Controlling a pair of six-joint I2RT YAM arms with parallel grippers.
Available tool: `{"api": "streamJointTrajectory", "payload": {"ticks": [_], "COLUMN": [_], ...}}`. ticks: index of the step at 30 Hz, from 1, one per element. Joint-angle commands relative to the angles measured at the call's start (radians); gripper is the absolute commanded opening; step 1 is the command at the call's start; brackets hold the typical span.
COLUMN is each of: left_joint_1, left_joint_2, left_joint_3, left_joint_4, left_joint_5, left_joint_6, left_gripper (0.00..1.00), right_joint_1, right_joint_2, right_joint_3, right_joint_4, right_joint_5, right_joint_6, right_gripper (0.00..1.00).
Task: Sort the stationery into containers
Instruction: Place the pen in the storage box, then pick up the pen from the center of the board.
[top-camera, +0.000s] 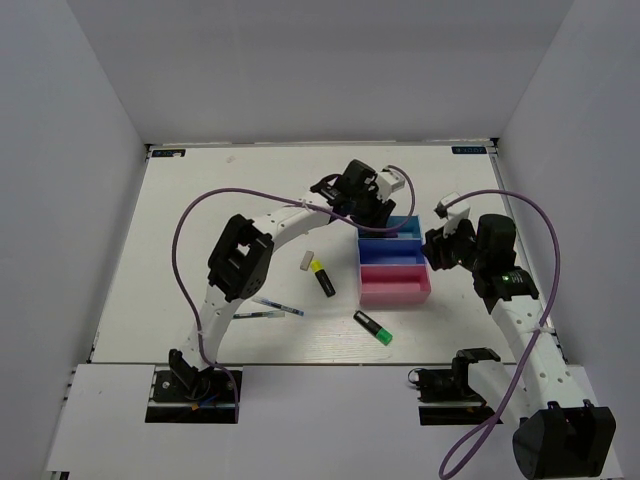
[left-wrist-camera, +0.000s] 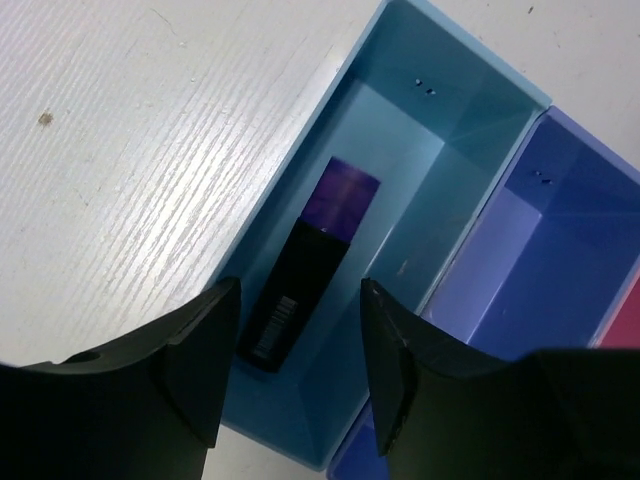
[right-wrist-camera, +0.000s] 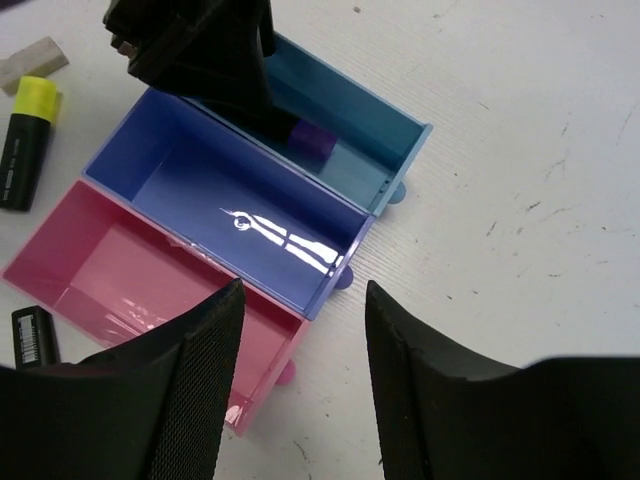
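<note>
The white table (top-camera: 200, 200) carries a row of three joined trays right of centre: a light blue tray (top-camera: 405, 222) farthest from the arm bases, a dark blue tray (top-camera: 392, 252) in the middle and a pink tray (top-camera: 393, 285) nearest. They sit between the two arms, which probably lets either one reach them.

A black marker with a purple cap (left-wrist-camera: 300, 285) lies flat on the floor of the light blue tray, along its long side and close to one wall. It looks sorted; the other two trays show nothing inside.

The rest of the stationery lies loose on the table left of and in front of the trays. A yellow-capped highlighter (top-camera: 322, 278) is near the pink tray's left end. A green-capped highlighter (top-camera: 372, 327) is just in front of that tray. Two thin pens (top-camera: 270, 307) lie farther left, partly under the left arm. A small grey eraser (top-camera: 308, 261) sits just beside the yellow cap.

The left arm (top-camera: 240, 262) stretches forward and to the right in a long arc. The left gripper (left-wrist-camera: 297, 300) points down over the light blue tray with its jaws apart and nothing between them, clear of the marker below. That fits a release.

The right arm (top-camera: 495, 265) is folded upright beside the trays' right end. The right gripper (right-wrist-camera: 303, 300) looks down on all three trays, its jaws spread and bare, seemingly waiting.
</note>
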Motion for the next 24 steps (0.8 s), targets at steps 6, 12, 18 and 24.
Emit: {"api": "streamJointTrajectory", "payload": {"ticks": [6, 12, 18, 24], "left_joint_1": [-0.037, -0.071, -0.071, -0.034], "left_joint_2": [-0.125, -0.330, -0.705, -0.963], "left_joint_3": [0.006, -0.135, -0.530, -0.851], "left_joint_4": [0.039, 0.097, 0.133, -0.124], "left_joint_5": [-0.043, -0.024, -0.249, -0.490], "left_joint_6": [-0.009, -0.053, -0.200, -0.504], "left_gripper": [0.64, 0.54, 0.23, 0.55], "right_joint_1": [-0.005, 0.009, 0.096, 0.324], "right_joint_2": [-0.019, 0.039, 0.161, 0.206], "right_joint_3": [0.005, 0.042, 0.128, 0.091], "right_joint_4": [-0.033, -0.255, -0.458, -0.528], "right_joint_5": [-0.199, -0.565, -0.568, -0.347], "right_joint_6": [-0.053, -0.197, -0.301, -0.274], "right_gripper": [0.42, 0.00, 0.12, 0.35]}}
